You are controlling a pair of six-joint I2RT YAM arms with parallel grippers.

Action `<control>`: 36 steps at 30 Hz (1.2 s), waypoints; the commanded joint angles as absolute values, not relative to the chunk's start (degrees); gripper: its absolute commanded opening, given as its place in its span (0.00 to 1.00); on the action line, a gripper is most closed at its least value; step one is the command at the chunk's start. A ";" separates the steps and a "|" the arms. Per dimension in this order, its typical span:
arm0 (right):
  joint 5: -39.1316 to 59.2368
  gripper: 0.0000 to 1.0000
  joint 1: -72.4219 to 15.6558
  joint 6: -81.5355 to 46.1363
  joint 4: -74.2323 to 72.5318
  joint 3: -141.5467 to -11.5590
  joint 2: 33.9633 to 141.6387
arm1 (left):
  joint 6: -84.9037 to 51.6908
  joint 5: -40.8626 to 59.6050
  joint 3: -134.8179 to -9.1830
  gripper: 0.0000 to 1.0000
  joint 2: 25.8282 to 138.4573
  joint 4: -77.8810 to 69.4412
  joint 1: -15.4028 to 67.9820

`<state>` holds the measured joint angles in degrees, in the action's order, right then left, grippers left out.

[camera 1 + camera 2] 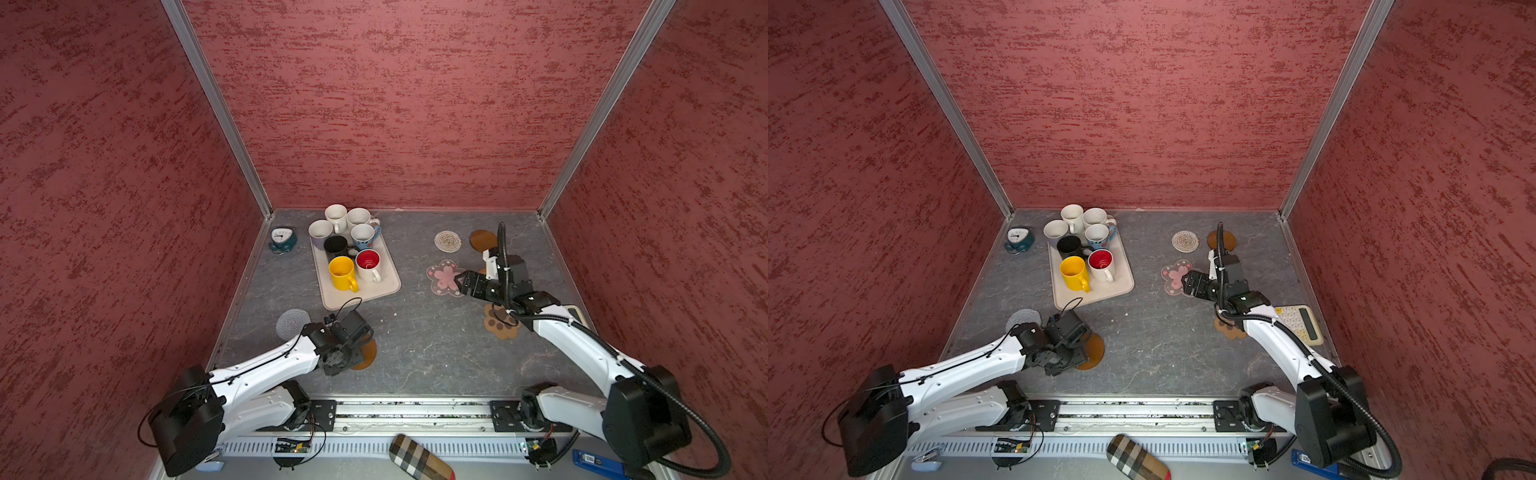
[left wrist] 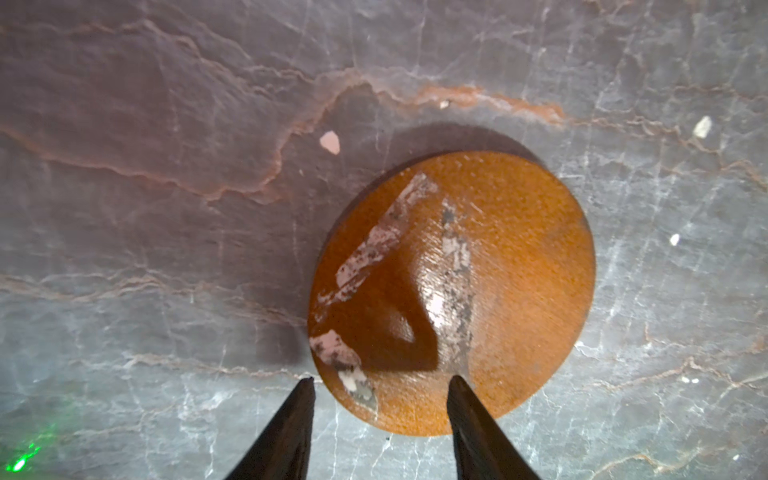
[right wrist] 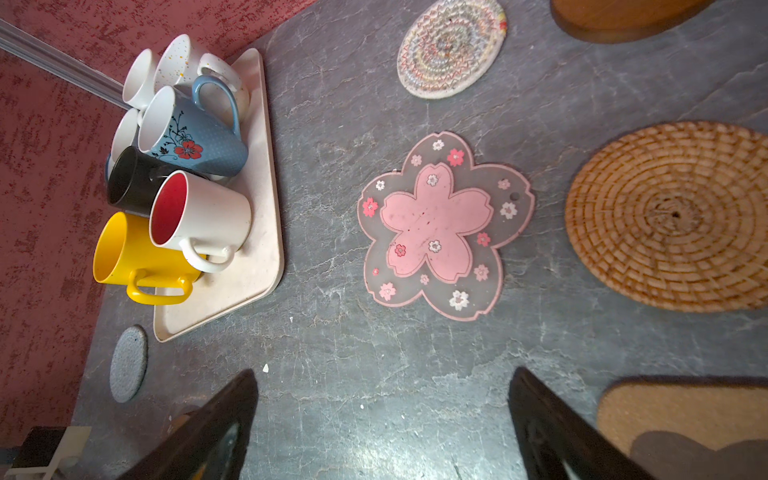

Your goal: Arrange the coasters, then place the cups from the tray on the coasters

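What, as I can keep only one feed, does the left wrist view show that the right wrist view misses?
Left wrist only: a worn brown disc coaster, the left claw astride its edge. Right wrist only: the tray of mugs, the pink flower, rattan and woven spiral coasters, the open right claw. Both: the grey stone-look table.

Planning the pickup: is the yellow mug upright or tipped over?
Upright: the yellow mug stands on the tray, mouth facing up, handle at its side.
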<state>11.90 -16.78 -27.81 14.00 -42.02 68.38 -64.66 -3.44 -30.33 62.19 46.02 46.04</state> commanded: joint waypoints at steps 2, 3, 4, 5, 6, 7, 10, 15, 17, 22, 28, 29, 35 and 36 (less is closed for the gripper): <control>12.04 0.95 -16.68 -27.25 13.89 -41.66 68.51 | -64.13 -3.16 -29.94 0.52 62.75 43.51 44.98; 12.11 0.95 -16.63 -27.25 13.89 -41.67 68.60 | -63.90 -3.09 -30.03 0.52 62.92 43.42 44.76; 12.19 0.95 -16.66 -27.26 13.93 -41.66 68.71 | -63.52 -2.98 -30.13 0.52 63.25 43.54 44.33; 12.29 0.95 -16.61 -27.25 13.82 -41.72 68.81 | -63.21 -2.81 -30.30 0.53 63.66 43.88 43.92; 12.30 0.95 -16.61 -27.25 13.90 -41.73 68.82 | -63.00 -2.82 -30.44 0.55 63.80 44.47 43.62; 12.26 0.95 -16.67 -27.16 13.89 -41.66 68.84 | -62.84 -3.06 -30.61 0.59 63.90 45.02 43.35; 12.09 0.95 -16.55 -27.03 13.89 -41.66 68.84 | -62.35 -3.35 -30.22 0.63 63.29 45.51 42.22; 12.55 0.95 -16.57 -27.40 13.89 -41.75 68.98 | -61.15 -3.20 -29.92 0.58 62.50 44.62 40.51; 12.60 0.95 -16.64 -27.50 13.91 -41.83 68.94 | -60.59 -3.11 -30.14 0.56 62.40 43.85 40.12; 12.25 0.95 -16.64 -27.52 14.04 -41.67 69.08 | -58.93 -3.52 -31.57 0.50 64.90 43.46 40.04; 11.78 0.95 -16.61 -27.49 14.26 -41.42 68.80 | -58.69 -2.68 -32.93 0.44 67.54 41.06 40.95; 11.73 0.95 -16.61 -27.42 14.40 -41.37 68.74 | -58.77 -2.72 -33.26 0.43 67.88 40.75 41.15; 11.51 0.95 -16.62 -27.42 14.88 -40.89 67.81 | -58.97 -2.29 -36.16 0.39 71.94 38.21 42.44; 11.60 0.95 -16.61 -27.38 14.98 -40.78 67.60 | -58.98 -2.22 -36.93 0.39 72.96 37.48 42.65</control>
